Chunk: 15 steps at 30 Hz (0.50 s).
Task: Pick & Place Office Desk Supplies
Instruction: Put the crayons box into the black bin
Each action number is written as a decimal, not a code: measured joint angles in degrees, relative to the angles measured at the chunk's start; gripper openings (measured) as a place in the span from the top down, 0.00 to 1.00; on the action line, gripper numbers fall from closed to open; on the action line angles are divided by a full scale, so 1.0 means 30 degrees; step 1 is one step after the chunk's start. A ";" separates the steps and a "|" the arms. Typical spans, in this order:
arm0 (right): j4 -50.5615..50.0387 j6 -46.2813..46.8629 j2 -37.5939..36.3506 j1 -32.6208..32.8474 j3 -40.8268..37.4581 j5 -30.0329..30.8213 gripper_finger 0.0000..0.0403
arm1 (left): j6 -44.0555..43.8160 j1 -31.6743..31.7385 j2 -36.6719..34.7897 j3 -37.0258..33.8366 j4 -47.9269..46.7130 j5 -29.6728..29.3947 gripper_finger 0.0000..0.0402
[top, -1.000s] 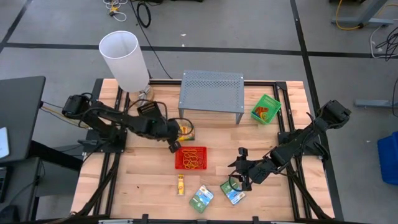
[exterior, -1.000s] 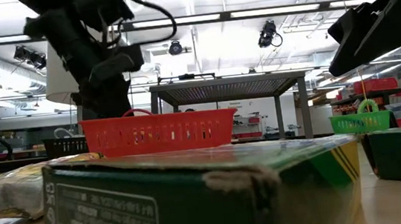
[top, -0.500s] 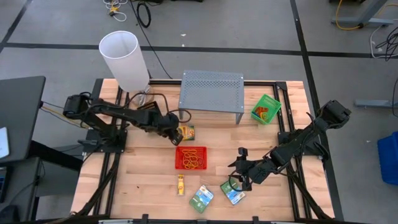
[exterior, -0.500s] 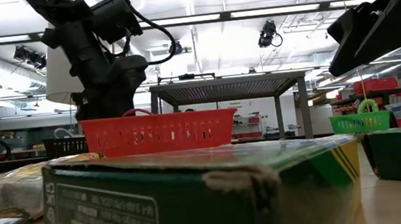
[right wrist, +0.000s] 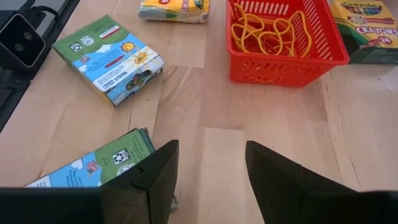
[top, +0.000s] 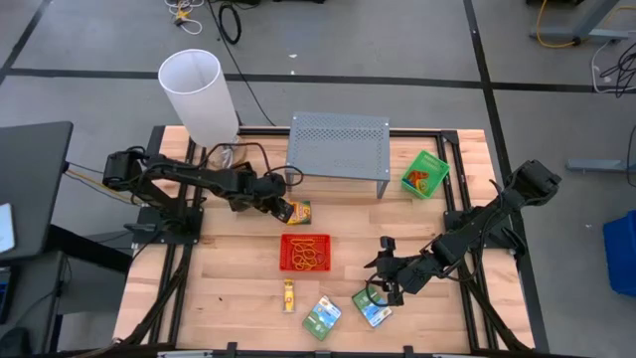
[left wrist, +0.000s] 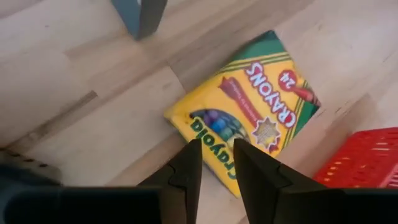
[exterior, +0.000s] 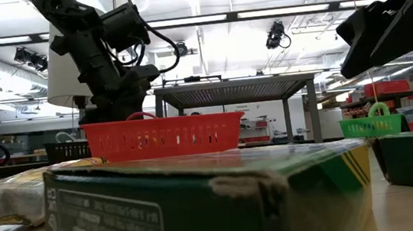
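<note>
The left tool [top: 281,208] is hovering with its fingers [left wrist: 186,167] narrowly parted and gripping nothing, directly at the near edge of the crayon box [left wrist: 245,109], which is lying flat on the counter [top: 229,278] between the grey stand [top: 338,144] and the red tray [top: 305,253], its long axis running aslant to the fingers. The box is reading "CRAYONS", "24" and part of "Crayola". The right tool [top: 378,285], open and empty, is waiting well apart by the green-blue packets [right wrist: 109,59].

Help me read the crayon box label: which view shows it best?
The left wrist view: the crayon box lies in the middle of the picture, lettering legible, beyond the left gripper. The high view shows it small; the right wrist view only a corner; the low view hides it.
</note>
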 joint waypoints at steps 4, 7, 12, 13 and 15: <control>0.0000 -0.0007 0.0000 0.0000 0.0000 -0.0053 0.52 | 0.0018 -0.0050 0.0000 0.0000 0.0656 0.1792 0.68; 0.0000 0.0000 0.0000 0.0000 0.0000 -0.0103 0.52 | -0.0026 -0.0391 0.0000 0.0000 0.0944 0.2696 0.58; 0.0000 -0.0158 0.0000 0.0015 0.0000 -0.0192 0.52 | -0.1061 -0.1154 0.0000 0.0000 0.0997 0.2329 0.38; 0.0000 -0.0244 0.0000 0.0015 0.0000 -0.0277 0.52 | -0.1318 -0.1249 0.0000 0.0000 0.0988 0.2248 0.36; 0.0000 -0.0424 0.0000 0.0015 0.0000 -0.0326 0.52 | -0.1891 -0.1308 0.0000 0.0000 0.0942 0.2095 0.33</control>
